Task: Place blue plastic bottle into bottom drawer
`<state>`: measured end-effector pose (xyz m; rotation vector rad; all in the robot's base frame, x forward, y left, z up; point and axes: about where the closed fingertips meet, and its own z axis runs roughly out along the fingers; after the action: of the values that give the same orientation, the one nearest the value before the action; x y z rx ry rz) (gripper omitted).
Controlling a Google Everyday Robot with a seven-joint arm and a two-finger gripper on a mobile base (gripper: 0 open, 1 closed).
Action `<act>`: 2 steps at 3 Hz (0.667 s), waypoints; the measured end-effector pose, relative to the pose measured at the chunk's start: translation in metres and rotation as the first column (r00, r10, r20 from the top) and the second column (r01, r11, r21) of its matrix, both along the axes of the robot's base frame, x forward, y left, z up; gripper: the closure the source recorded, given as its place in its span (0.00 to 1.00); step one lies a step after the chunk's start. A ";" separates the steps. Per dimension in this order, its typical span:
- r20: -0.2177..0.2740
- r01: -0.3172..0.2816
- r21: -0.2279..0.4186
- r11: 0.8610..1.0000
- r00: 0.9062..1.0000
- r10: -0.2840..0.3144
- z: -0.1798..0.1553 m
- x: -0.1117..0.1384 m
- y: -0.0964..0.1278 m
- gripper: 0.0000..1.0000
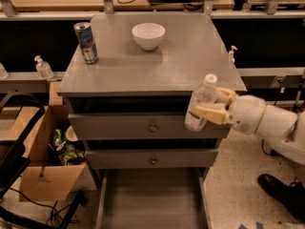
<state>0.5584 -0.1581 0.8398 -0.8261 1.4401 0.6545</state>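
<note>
The grey table [190,66] fills the middle of the view, with three drawers under its top. The two upper drawers [143,127] are closed, each with a round knob. The bottom drawer [152,199] is pulled out toward the camera, and its flat grey floor is bare.

The white robot arm [271,123] reaches in from the right. An open cardboard box [43,175] stands on the floor to the left of the table.

The blue plastic bottle [193,122] hangs off the table's front right corner, in front of the top drawer's face and well above the open bottom drawer. It tilts slightly, with its white cap up and to the right. The pincer [206,107] is clenched around the bottle's middle, one yellowish finger [208,113] crossing its front.

On the table top a white bowl [148,35] sits near the back and a drinks can [86,43] stands at the left edge. A small pump bottle [43,67] stands on a ledge to the left.
</note>
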 end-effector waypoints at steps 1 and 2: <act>-0.046 -0.060 0.067 0.996 0.997 0.063 -0.069 -0.029 0.027 1.00; -0.041 -0.114 0.093 0.989 0.992 0.118 -0.135 -0.077 0.044 1.00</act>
<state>0.4810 -0.1142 0.7049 -0.8325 1.4007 0.8259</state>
